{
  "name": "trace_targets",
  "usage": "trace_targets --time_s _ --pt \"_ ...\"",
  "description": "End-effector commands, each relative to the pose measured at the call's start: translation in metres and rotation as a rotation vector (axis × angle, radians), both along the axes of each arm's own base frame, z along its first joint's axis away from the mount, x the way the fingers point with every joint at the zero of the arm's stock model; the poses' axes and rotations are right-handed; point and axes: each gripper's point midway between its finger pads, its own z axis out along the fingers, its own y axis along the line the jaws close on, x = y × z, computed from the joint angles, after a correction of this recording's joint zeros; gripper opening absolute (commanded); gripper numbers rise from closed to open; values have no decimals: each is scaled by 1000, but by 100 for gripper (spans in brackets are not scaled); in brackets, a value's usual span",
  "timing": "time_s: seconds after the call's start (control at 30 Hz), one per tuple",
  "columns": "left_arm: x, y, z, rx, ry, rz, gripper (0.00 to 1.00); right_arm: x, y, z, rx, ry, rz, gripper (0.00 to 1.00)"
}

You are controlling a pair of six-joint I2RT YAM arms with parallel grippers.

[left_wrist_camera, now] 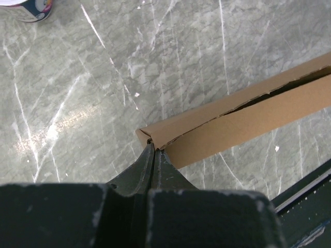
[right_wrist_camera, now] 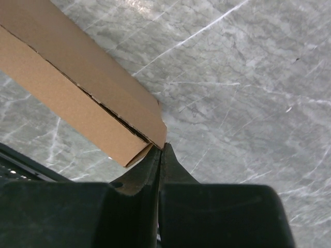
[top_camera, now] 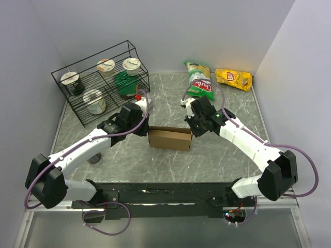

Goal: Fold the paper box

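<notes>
The left gripper (top_camera: 145,126) sits at the left end of the paper box (top_camera: 169,138) in the top external view, and the right gripper (top_camera: 191,129) at its right end; the box is held up above mid-table, between them. In the left wrist view, the left gripper (left_wrist_camera: 153,151) has its fingers pressed together, tips pinching the cardboard edge at the box's (left_wrist_camera: 248,118) near corner. In the right wrist view, the right gripper (right_wrist_camera: 161,151) is likewise closed tight, tips meeting the corner of the box (right_wrist_camera: 77,85) held above the marbled table (right_wrist_camera: 248,93).
</notes>
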Motion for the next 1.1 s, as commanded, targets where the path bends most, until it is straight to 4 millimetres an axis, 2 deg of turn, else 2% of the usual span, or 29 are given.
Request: trace_targets --time_s 0.0,0.33,0.47,0.53,0.63,0.8,0.93,1.07 --pt "-13 -5 -5 9 32 14 1 1 27 21 92 17 -13 0" --pt "-16 -4 -12 20 22 148 1 -9 41 21 109 103 -125 0" --pt "-23 -12 -16 -8 34 162 1 -10 48 20 137 94 -154 0" --pt "-27 -15 -18 -13 41 160 1 -10 47 18 139 84 -165 10" --pt "-29 -10 -21 24 35 158 1 -10 37 22 115 47 -170 15" --pt "-32 -13 -12 17 29 111 1 -9 26 33 93 -12 -159 6" --pt "-33 -22 -2 -7 38 68 1 -11 25 25 85 3 -164 2" --pt "-31 -21 9 -47 52 57 1 -15 25 22 92 13 -162 2"
